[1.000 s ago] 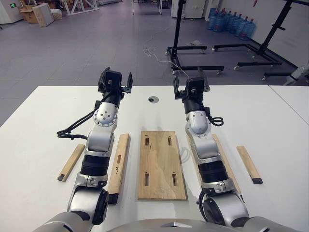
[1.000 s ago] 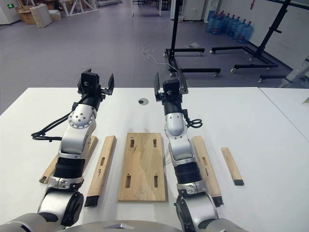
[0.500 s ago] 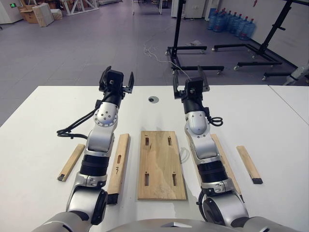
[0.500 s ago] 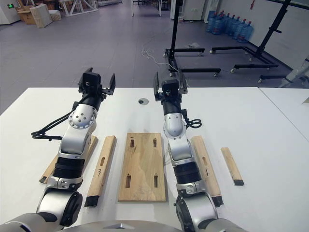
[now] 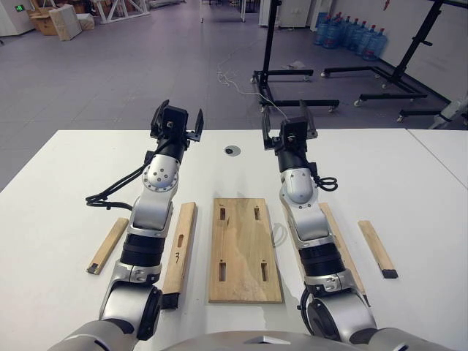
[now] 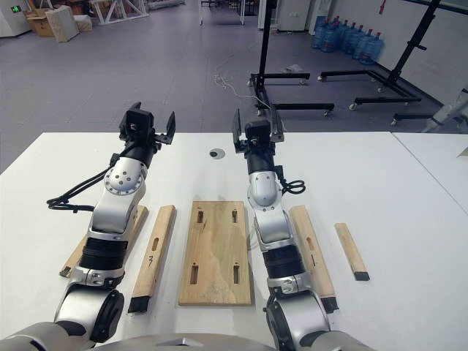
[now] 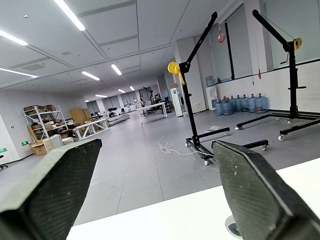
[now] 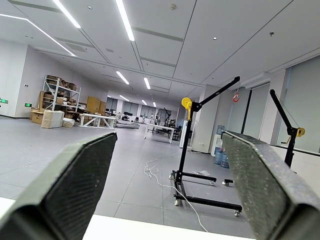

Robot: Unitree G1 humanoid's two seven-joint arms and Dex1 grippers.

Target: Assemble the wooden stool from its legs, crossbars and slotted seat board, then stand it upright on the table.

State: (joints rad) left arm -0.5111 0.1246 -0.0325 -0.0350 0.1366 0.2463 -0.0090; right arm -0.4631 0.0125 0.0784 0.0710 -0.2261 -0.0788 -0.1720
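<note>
Seven wooden parts are lying flat near the table's (image 5: 58,175) front edge. The slotted seat board (image 5: 245,248) is sitting in the middle, with the left legs (image 5: 180,245) and left crossbar (image 5: 107,245) toward the left edge. The right legs (image 6: 311,238) and right crossbar (image 5: 378,248) are lying toward the right edge. The left gripper (image 5: 177,121) and right gripper (image 5: 287,127) are hovering near the far edge, jaws spread, holding nothing. The wrist views are looking between spread fingers (image 7: 250,195) into the hall beyond. The left arm is covering part of the outermost left leg in the right eye view, while the left eye view is showing it whole.
</note>
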